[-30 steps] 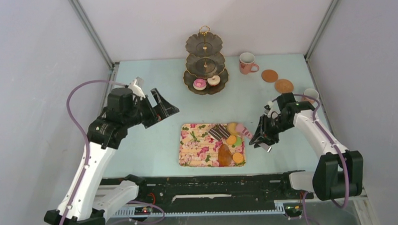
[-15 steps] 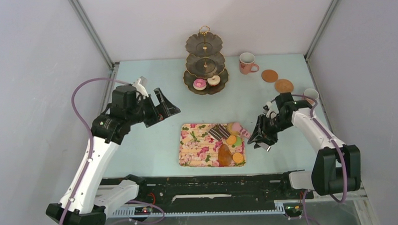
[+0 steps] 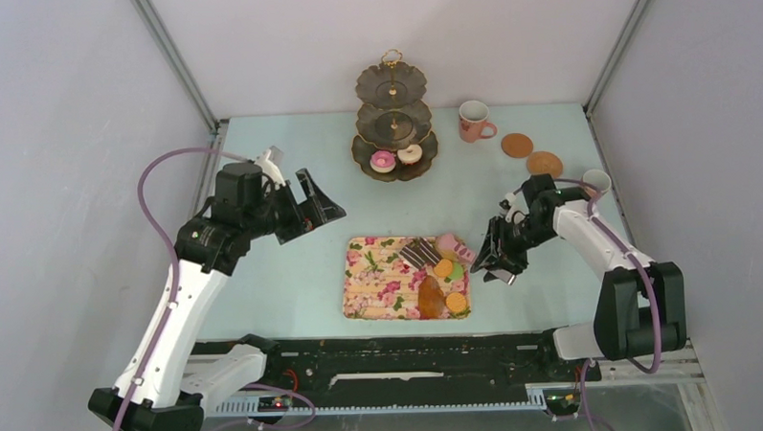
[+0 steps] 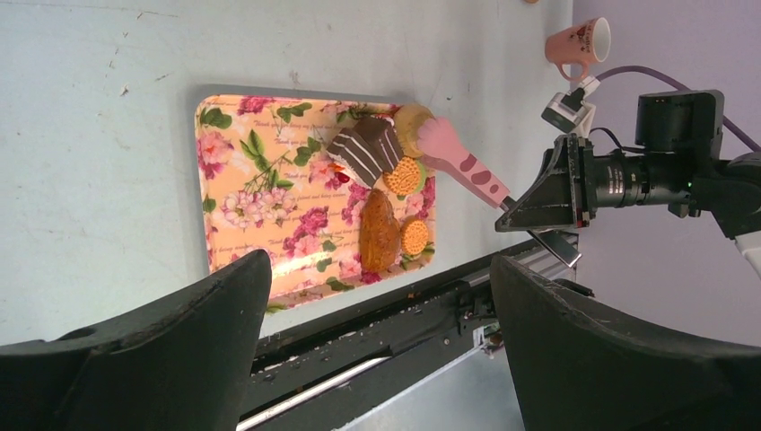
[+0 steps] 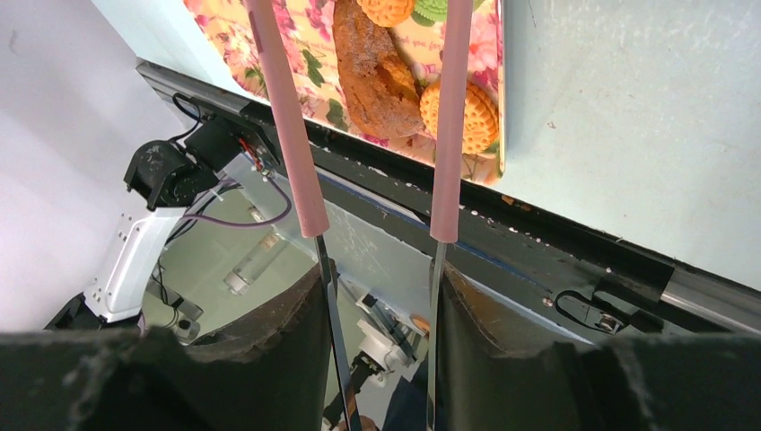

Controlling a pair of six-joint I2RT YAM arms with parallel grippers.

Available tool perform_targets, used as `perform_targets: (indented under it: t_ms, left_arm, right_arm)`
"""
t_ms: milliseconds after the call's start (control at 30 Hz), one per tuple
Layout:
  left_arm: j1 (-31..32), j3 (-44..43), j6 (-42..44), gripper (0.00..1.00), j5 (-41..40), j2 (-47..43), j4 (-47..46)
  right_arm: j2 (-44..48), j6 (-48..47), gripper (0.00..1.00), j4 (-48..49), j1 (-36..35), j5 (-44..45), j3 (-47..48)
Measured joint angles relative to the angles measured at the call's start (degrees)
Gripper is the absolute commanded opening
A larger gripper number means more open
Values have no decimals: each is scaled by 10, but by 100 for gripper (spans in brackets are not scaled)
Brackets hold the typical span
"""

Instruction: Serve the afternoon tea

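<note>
Your right pincer point(image 5: 381, 292) is clamped partway shut on the pink-handled metal tongs point(image 5: 285, 117), their tips cut off over the floral rectangular tray point(image 5: 486, 54); your left pincer point(image 4: 377, 269) stands wide apart, empty.

the left arm rises from its base toward 1 o'clock, wrist bent so that its hand point(image 3: 310, 208) hangs aloft and points toward 4 o'clock, fingers spread wide with nothing between them. the right arm runs from the elbow toward 11 o'clock; its hand point(image 3: 495, 261) sits low, fingers pressed on the thin metal arms of the pink-handled tongs point(image 5: 289, 135).
</note>
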State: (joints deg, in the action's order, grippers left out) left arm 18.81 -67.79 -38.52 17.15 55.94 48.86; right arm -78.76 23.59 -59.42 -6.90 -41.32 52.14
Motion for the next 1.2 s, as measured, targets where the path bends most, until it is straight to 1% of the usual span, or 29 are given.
perform_targets:
  t_ms: [267, 367, 500, 667, 733, 800, 967, 1200]
  left_arm:
    - [0, -20, 2, 98, -1, 10, 3]
    - [0, -22, 2, 98, -2, 10, 4]
    - [0, -22, 6, 98, -3, 10, 8]
    - [0, -22, 10, 98, -3, 11, 14]
    - [0, -22, 10, 98, -3, 10, 14]
    - [0, -22, 10, 98, -4, 10, 14]
    - [0, -22, 10, 98, -3, 10, 14]
    - [0, -22, 10, 98, -4, 10, 14]
  right_arm:
    - [-27, 3, 46, 14, -9, 0, 16]
    - [-37, 4, 45, 17, -12, 0, 23]
    - [-50, 5, 34, 20, -13, 2, 35]
    - [-54, 4, 15, 22, -15, 3, 37]
    - [-54, 4, 10, 22, -15, 2, 37]
    - [-53, 4, 7, 21, -15, 2, 37]
    - [-38, 4, 6, 15, -15, 4, 37]
    - [34, 4, 7, -1, -15, 4, 37]
